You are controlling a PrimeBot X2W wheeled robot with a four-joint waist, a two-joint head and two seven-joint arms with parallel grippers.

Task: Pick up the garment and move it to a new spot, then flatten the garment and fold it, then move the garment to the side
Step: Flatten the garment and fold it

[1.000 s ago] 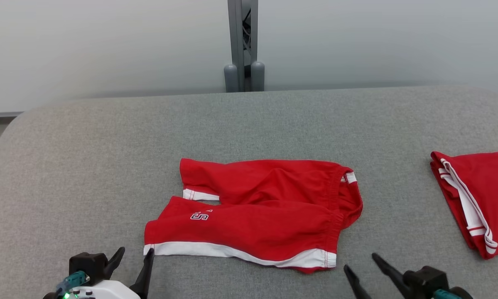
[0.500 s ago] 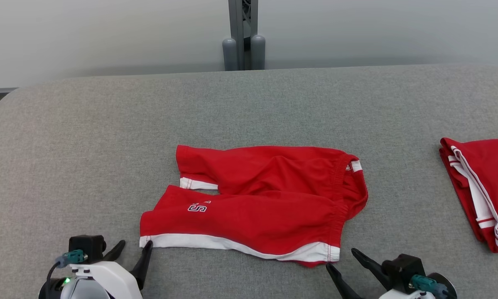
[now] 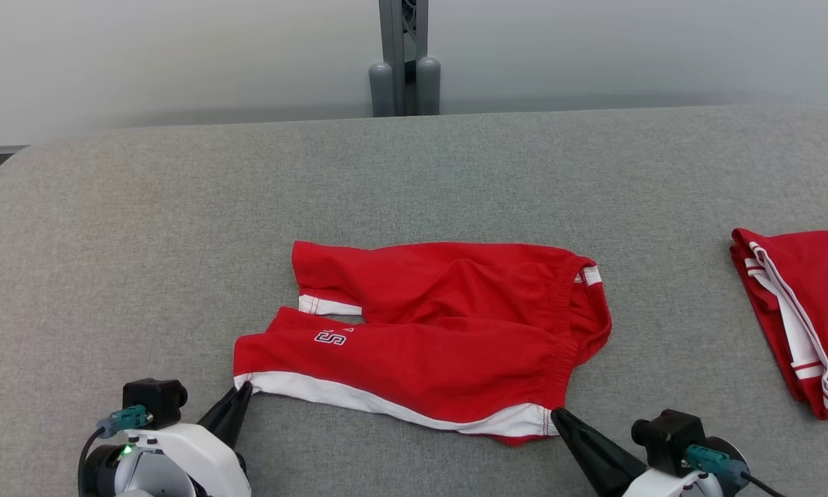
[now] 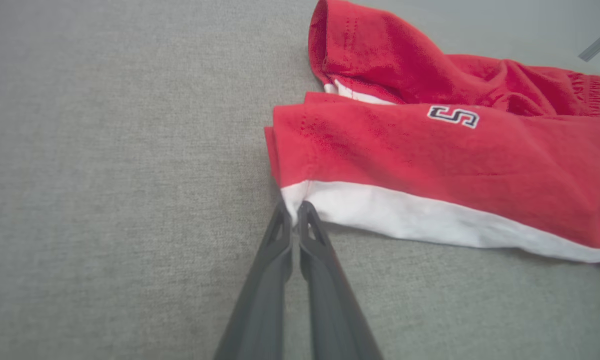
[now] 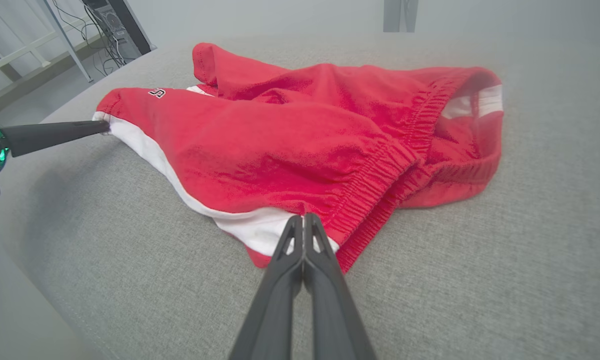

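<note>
Evidently early. Head view: the red shorts [image 3: 427, 331] lie rumpled and unfolded at the middle of the grey cloth table [image 3: 110, 241], not yet carried off.

Left wrist view: the left gripper [image 4: 294, 212] is pressed together, pinching the near-left white hem corner.

Right wrist view: the right gripper [image 5: 304, 224] is pressed together, pinching the near-right white stripe beside the waistband [image 5: 380, 165].

Relocating, flattening, folding and setting aside remain.

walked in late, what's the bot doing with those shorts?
It has both grippers on the red shorts, which lie spread sideways on the gray padded table. The left gripper is shut on the white-trimmed corner of the near leg hem, and the right gripper is shut on the near edge at the waistband end. The shorts rest mostly on the table, not yet carried anywhere. A second red garment lies folded at the far right.
</note>
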